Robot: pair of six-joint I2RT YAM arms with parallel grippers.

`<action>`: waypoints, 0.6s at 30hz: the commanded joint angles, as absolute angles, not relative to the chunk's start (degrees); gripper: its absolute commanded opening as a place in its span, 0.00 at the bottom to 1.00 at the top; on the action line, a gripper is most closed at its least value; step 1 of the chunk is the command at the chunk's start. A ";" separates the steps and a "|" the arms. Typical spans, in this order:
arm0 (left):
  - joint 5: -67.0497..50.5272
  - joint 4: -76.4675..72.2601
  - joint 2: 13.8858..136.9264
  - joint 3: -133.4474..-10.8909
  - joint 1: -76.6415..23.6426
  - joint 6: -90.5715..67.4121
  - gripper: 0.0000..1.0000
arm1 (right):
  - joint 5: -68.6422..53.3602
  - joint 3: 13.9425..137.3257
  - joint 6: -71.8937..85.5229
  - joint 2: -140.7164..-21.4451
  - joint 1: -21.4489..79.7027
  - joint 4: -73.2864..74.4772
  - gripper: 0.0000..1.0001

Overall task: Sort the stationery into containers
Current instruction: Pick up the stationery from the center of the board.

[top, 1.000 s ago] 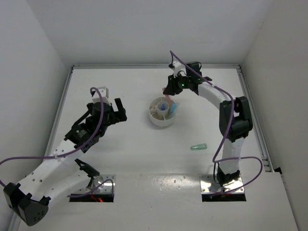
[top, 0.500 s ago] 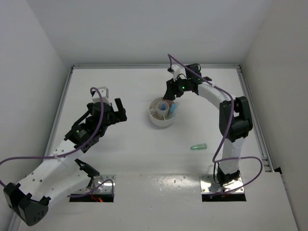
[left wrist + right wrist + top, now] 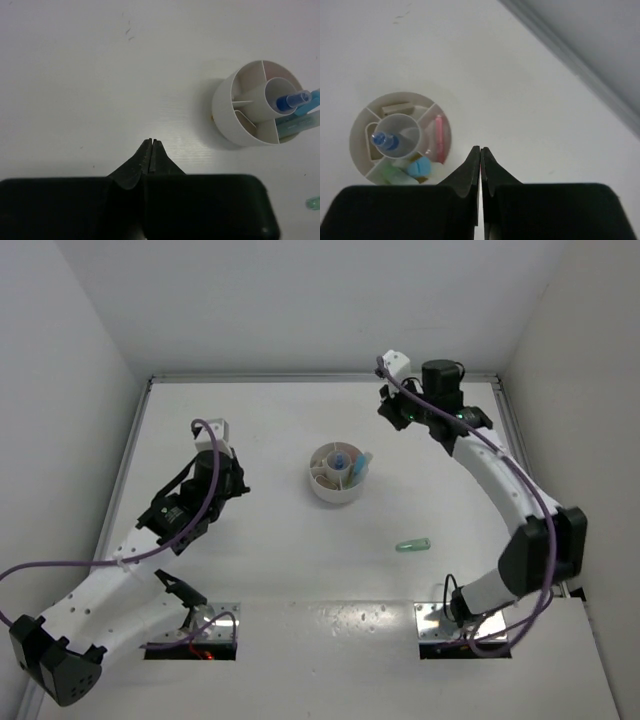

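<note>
One green marker [image 3: 412, 545] lying flat, long axis left-right | left fingers [image 3: 144, 159] clenched, empty | right fingers [image 3: 474, 165] clenched, empty

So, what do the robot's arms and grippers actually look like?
The left arm and right arm are white links with black joints. A purple cable loops along each. The left gripper and right gripper have black, tapering fingers on a wide black body.
</note>
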State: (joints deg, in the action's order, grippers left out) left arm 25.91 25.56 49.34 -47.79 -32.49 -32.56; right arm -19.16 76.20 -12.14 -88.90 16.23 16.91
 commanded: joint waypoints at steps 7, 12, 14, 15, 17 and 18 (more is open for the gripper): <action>22.25 22.15 56.34 -53.00 -28.66 -30.32 0.78 | -18.46 59.47 -50.35 -80.96 16.87 57.14 0.59; 16.78 21.45 57.04 -51.86 -25.05 -29.79 0.81 | -18.72 50.37 -52.29 -76.55 17.92 53.00 0.69; 16.79 20.92 55.82 -50.72 -25.05 -29.79 0.81 | -18.20 48.88 -54.31 -77.16 17.93 53.61 0.69; 16.79 20.92 55.81 -50.71 -25.05 -29.79 0.81 | -18.19 48.08 -54.93 -77.17 17.93 53.61 0.69; 16.79 20.92 55.81 -50.71 -25.05 -29.27 0.81 | -15.65 44.76 -55.72 -77.17 19.15 50.11 0.69; 16.27 20.92 55.81 -50.71 -25.05 -29.27 0.81 | -14.95 43.69 -55.72 -77.17 19.16 47.23 0.69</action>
State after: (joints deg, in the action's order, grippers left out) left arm 17.82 23.14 56.93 -50.81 -25.39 -30.35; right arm -16.71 46.39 -52.10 -78.30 18.28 51.62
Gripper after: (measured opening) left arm 0.811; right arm 0.688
